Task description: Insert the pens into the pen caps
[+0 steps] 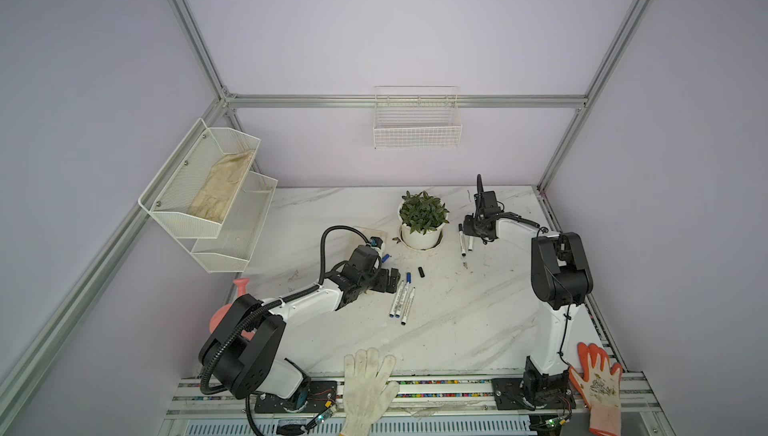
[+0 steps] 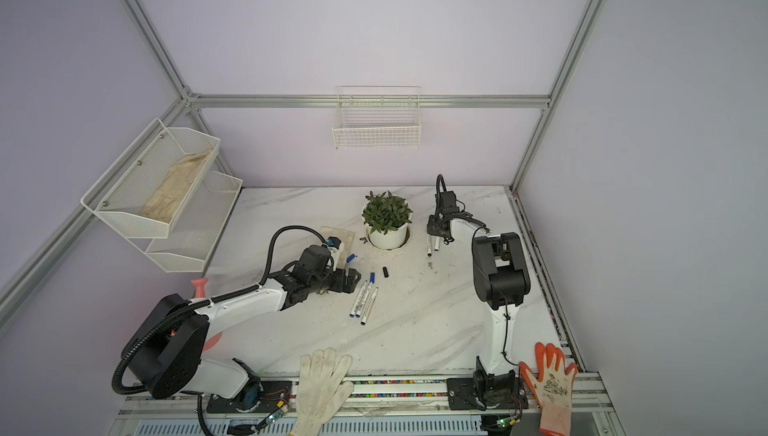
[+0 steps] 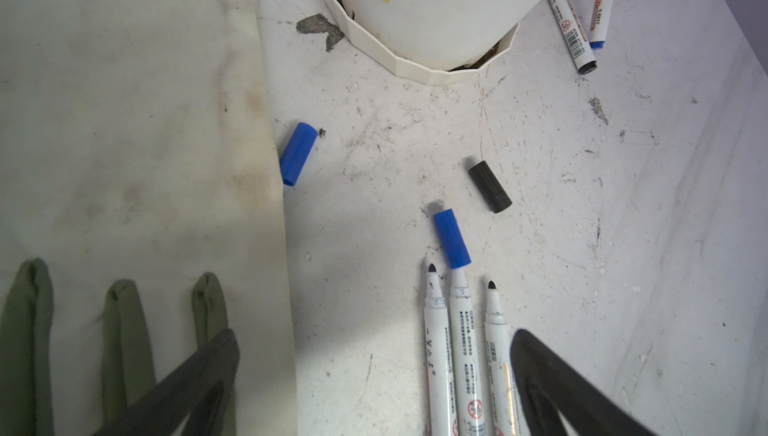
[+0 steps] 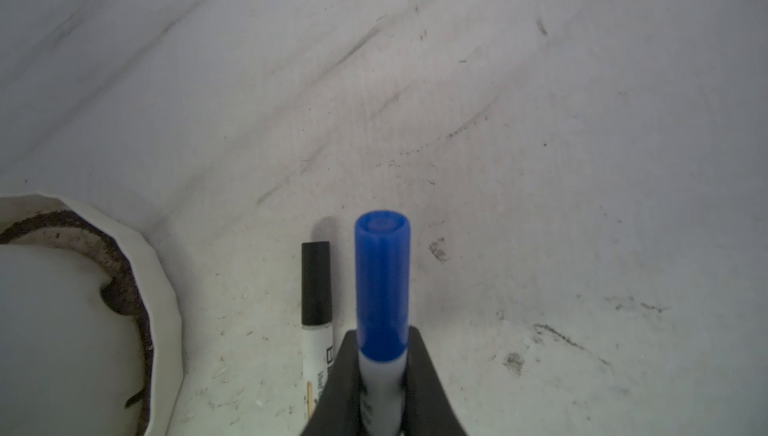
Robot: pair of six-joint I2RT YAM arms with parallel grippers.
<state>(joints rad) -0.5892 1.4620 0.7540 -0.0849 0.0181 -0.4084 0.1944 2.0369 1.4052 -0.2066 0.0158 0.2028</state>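
Right hand [image 4: 382, 340] clamped on blue-capped pen [image 4: 381, 288], just beside black-capped pen [image 4: 316, 284], judged grouping finished ones; contact with desk [image 4: 540, 164] unclear; left hand [image 3: 374, 344] wide above three pens [image 3: 461, 351], two uncapped, poised for next pick; loose black cap [image 3: 490, 186] near.

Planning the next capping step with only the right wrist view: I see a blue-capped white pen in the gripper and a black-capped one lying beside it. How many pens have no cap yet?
Observer: Two bare-tipped white marker pens lie by the left gripper, flanking a third pen with a blue plastic cap at its tip.
Operator: Any loose caps?
Observer: Two: a loose blue cap at the edge of the off-white cloth, and a short black plastic cap on the bare white table.
Operator: Is the left gripper free?
Observer: Yes, its jaws stand wide open, holding nothing.
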